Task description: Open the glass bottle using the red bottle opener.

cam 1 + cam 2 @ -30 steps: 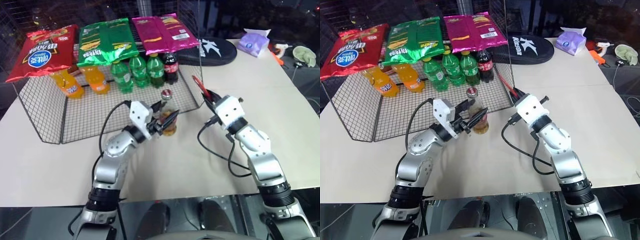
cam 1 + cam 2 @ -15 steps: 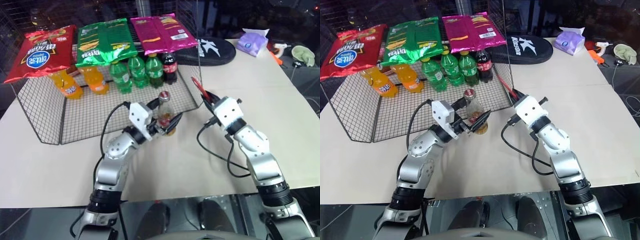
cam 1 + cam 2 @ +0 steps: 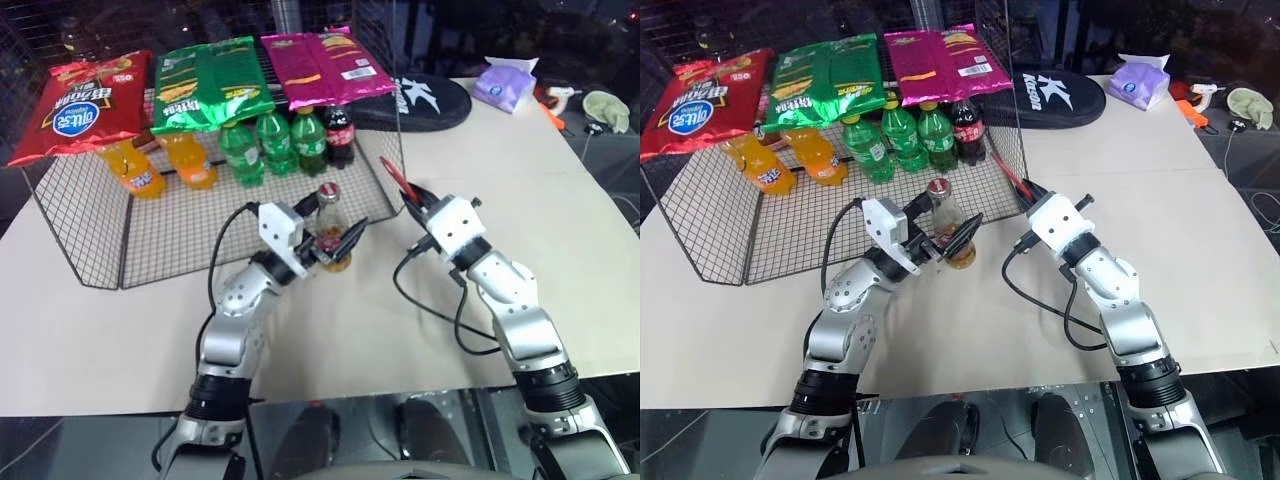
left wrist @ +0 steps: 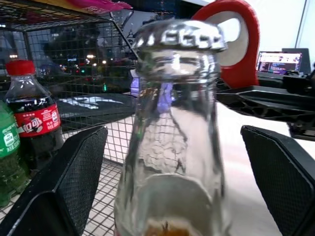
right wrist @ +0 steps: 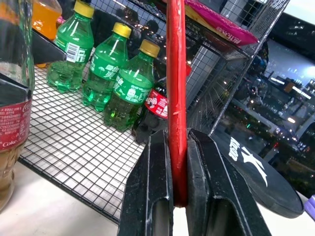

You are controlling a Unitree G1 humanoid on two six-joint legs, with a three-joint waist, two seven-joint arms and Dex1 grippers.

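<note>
Glass bottle [image 3: 331,228] stands upright at the centre of the frame in the head views, on the beige table [image 3: 560,200] just in front of the wire basket [image 3: 160,225], its metal cap [image 4: 178,34] on. The left gripper [image 3: 333,232] brackets it with its two black fingers [image 4: 74,172] spread wide, one on each side of the neck and clear of the glass (the left wrist view shows open gaps on both sides). Right of centre, the right gripper [image 3: 414,193] is clamped tight on the red bottle opener [image 3: 396,174], which sticks up and toward the upper left, near the basket's corner and apart from the bottle. In the right wrist view the opener's thin red edge rises from between the pressed fingers. Behind, in the basket, stand green bottles [image 3: 270,142], orange bottles [image 3: 160,165] and a small cola bottle [image 3: 341,133]; snack bags [image 3: 215,85] lie across the top.
</note>
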